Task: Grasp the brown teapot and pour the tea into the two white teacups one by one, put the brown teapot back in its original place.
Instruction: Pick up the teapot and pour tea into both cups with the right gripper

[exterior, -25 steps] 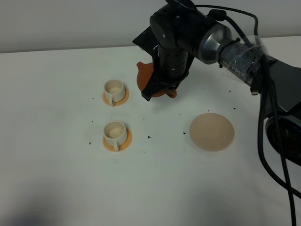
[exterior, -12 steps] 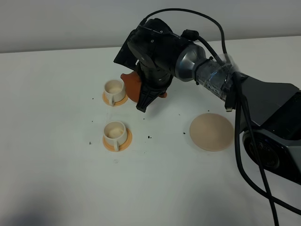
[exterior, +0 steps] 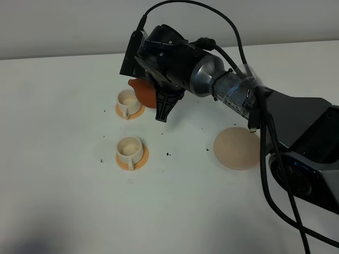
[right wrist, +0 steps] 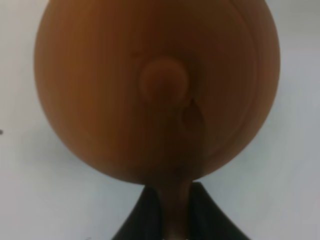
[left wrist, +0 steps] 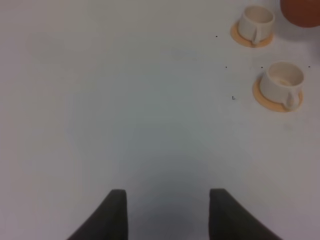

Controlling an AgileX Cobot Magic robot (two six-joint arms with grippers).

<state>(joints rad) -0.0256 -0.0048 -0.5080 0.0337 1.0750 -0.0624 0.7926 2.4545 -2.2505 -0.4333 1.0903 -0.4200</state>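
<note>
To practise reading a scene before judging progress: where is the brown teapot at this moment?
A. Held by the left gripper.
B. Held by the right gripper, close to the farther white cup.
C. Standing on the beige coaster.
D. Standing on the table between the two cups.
B: the right gripper is closed on the handle of the brown teapot, which is right by the farther cup, while the beige coaster lies bare.

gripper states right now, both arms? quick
Left gripper: open, jaws apart, holding nothing.
Right gripper: closed, holding the brown teapot.
</note>
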